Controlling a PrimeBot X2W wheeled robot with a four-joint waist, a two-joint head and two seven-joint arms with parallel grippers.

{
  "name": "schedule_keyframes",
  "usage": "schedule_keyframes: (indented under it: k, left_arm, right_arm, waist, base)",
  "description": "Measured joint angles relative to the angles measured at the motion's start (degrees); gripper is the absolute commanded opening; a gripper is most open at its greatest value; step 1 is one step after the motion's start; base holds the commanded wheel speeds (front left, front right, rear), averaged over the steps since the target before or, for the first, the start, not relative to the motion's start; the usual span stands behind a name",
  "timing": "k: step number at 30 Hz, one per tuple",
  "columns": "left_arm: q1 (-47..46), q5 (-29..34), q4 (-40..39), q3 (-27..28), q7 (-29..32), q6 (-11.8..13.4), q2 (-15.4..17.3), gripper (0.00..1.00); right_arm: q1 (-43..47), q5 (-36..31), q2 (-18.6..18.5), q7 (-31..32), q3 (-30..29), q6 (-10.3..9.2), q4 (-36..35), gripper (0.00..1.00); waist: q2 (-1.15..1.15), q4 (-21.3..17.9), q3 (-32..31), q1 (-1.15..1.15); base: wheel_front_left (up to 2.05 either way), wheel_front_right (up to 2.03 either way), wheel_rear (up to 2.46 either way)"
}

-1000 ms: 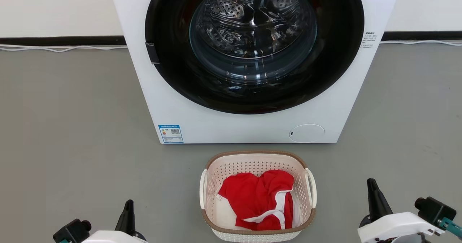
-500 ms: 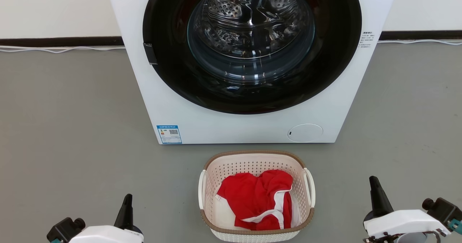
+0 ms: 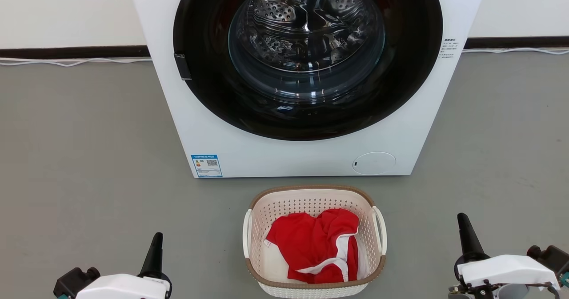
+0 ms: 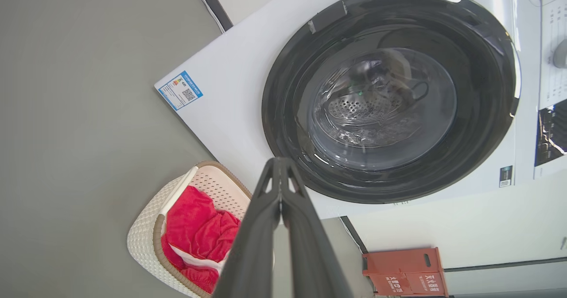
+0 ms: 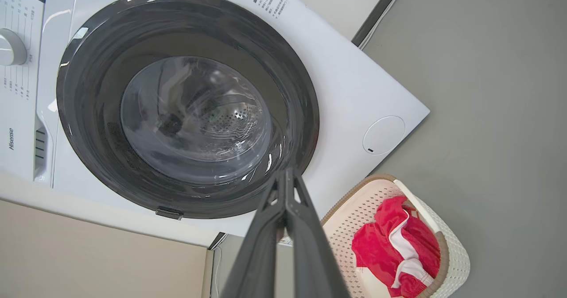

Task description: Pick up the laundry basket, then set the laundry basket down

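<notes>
The laundry basket point(image 3: 313, 201) was found on the floor point(image 3: 89, 157) directly before the washing machine point(image 3: 306, 157), unlifted, with a red garment point(image 3: 311, 245) inside. The left gripper point(image 3: 156, 240) and right gripper point(image 3: 462, 221) were held well apart on either side, fingers pressed together and empty, presumably staged for the side handles point(image 3: 246, 232).

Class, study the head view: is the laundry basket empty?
No, a red and white garment lies crumpled inside the laundry basket.

Left end effector point(image 3: 155, 250) and right end effector point(image 3: 465, 232): long black tapered fingers point(image 4: 261, 227), glossy white wrist shells point(image 3: 502, 268), black camera knobs point(image 3: 73, 279); perhaps a teal fitting point(image 3: 566, 281) at the right.
</notes>
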Motion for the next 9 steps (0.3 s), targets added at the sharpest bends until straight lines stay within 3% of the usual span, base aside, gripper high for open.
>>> schedule_keyframes:
  k: [9]
  left_arm:
    - [-0.1, -5.5, -0.9, 0.4, 1.3, -0.4, 0.0, 0.00]
  right_arm:
    - [0.0, 6.5, 0.0, 1.4, -0.4, -0.01, -0.8, 0.00]
  waist:
    - [0.00, -0.2, 0.0, 0.00]
  base:
    - [0.00, 0.00, 0.00]
